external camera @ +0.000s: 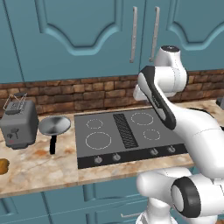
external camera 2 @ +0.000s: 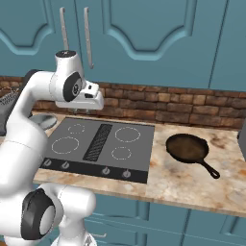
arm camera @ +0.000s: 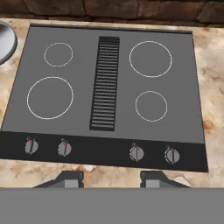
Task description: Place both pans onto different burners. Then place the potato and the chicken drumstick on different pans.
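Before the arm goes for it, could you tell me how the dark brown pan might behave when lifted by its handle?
The dark brown pan looks thick and rigid, probably heavy. Its long handle sits off-centre, so the bowl may tip down.

So, counting it all up: 2 pans, 1 silver pan left of the cooktop and 1 dark brown pan on the surface to its right. The cooktop has 4 burners: 2 big rings and 2 small ones. There's 1 ribbed vent down the middle and 4 knobs along the front strip. Plus 1 toaster, 2 long cabinet handles, and 1 brownish food item at the far left edge, can't tell which.
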You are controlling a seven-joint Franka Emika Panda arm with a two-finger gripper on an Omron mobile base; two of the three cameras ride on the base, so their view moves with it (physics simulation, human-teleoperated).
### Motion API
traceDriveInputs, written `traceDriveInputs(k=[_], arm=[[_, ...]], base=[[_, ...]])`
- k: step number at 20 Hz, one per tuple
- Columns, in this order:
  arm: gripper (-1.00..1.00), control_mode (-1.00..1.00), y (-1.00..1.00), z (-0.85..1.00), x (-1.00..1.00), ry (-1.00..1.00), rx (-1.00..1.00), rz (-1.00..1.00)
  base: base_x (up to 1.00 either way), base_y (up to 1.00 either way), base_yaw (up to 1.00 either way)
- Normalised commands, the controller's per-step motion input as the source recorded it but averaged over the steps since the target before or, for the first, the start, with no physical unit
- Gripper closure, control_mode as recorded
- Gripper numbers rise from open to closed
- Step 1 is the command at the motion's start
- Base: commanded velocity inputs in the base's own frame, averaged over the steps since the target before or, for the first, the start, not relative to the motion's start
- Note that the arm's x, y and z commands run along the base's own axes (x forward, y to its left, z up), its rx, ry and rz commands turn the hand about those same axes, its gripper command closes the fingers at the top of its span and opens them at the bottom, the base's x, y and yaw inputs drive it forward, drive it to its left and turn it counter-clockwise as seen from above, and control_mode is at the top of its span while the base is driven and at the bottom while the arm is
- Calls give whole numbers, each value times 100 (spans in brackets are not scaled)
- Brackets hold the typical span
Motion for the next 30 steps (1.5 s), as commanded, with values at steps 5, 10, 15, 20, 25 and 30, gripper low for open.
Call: traceDriveInputs(k=[5,10,15,20,25,30], arm=[[-100,-100,0,-11,-21,0,1,0],[-100,-100,0,-26,-49,0,1,0],[-100,-100,0,-37,-44,-1,0,0],[-100,-100,-14,-27,-32,-3,-5,1],[-100,-100,-32,-18,-15,-1,-4,4],[-100,-100,-48,-20,0,0,0,1]], base=[[0,0,0],[0,0,0],[0,0,0],[0,0,0],[0,0,0],[0,0,0]])
